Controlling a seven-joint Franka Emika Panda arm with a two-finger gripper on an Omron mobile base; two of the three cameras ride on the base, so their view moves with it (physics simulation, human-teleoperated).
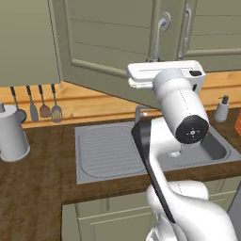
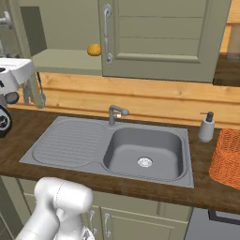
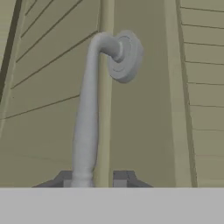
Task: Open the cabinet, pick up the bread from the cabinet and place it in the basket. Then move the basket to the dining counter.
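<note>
Cabinet door (image 1: pixel 108 47) is seen swung partly open, its lower edge hanging over the sink (image 2: pixel 140 150); the gripper (image 3: pixel 96 179) is placed at about the middle of the long grey bar handle (image 3: pixel 89 113); the dark fingers (image 3: pixel 122 178) are seen either side of the bar, slightly spread, and whether they pinch it cannot be told. The bread (image 2: pixel 94 49) is seen on the cabinet shelf (image 2: pixel 65 61), near the shelf's front edge and just beside the closed neighbouring door (image 2: pixel 164 37), with open shelf to its left. The basket (image 2: pixel 227 157) is set on the wooden tabletop (image 2: pixel 18 136) at its right end, beside the soap dispenser (image 2: pixel 206 127); free tabletop is left between sink rim and front edge.
</note>
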